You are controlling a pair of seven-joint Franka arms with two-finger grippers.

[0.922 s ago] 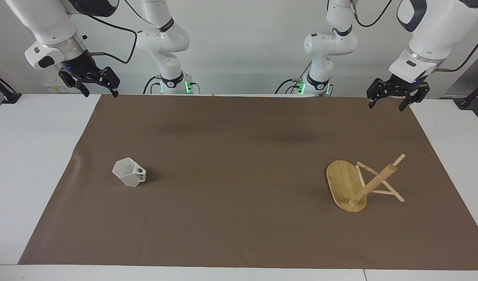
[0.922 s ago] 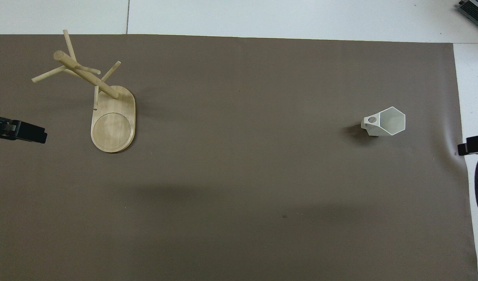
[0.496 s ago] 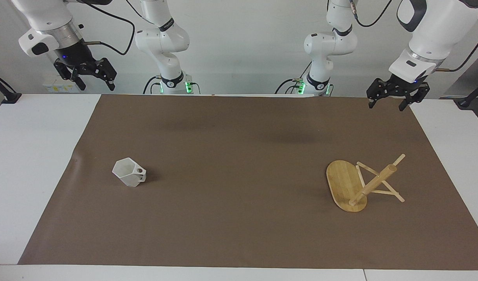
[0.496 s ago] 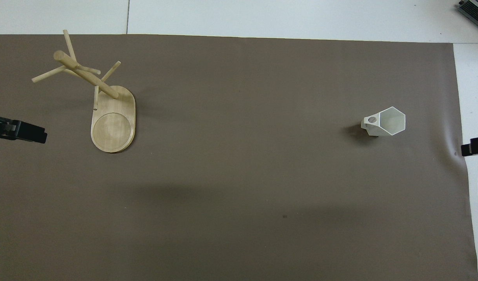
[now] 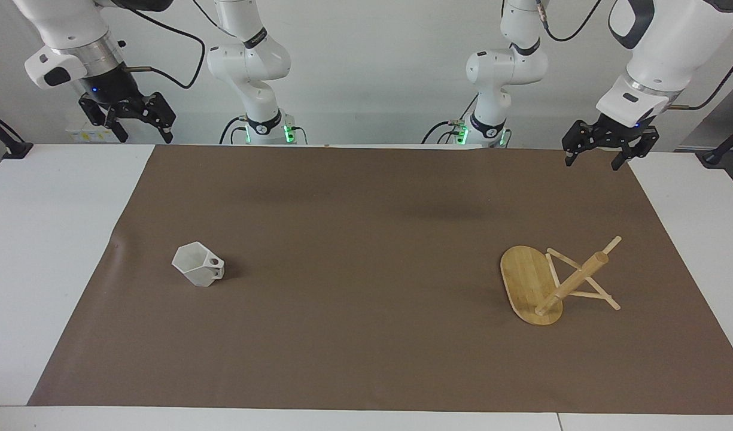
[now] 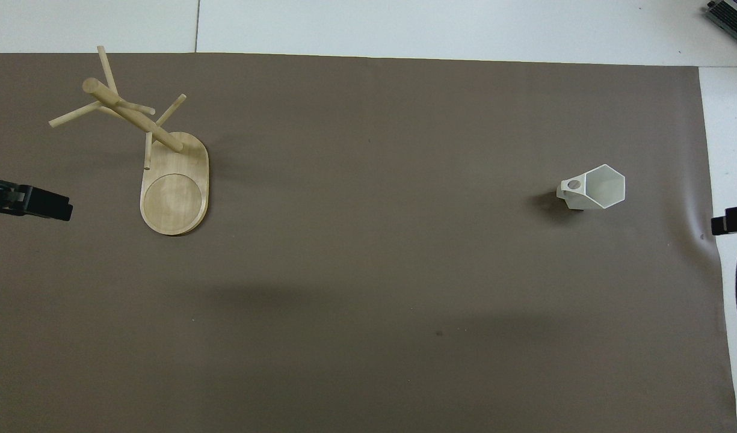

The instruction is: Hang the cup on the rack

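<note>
1. The cup [image 5: 197,272] is sitting upright on the brown mat [image 5: 366,275], near the mat's edge at the right arm's end of the counter [image 5: 37,251], rim facing up, handle pointing toward the rack [image 5: 551,284].
2. Bare mat is lying open between them.
3. The rack is standing well apart from the cup, its oval base running nearer-to-farther.
4. The left end effector [image 5: 598,152] and right end effector [image 5: 140,129] are hanging with fingers spread, holding nothing, high over the mat's left and right ends.

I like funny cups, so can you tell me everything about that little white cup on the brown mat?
The cup is small and white with flat angled sides, a six-sided open rim and a body that narrows downward. Its blocky handle has a round hole on top and points toward the rack. It looks like matte plastic or ceramic. It stands upright on the brown mat, toward the right arm's end of the table. Nothing else touches it.
</note>
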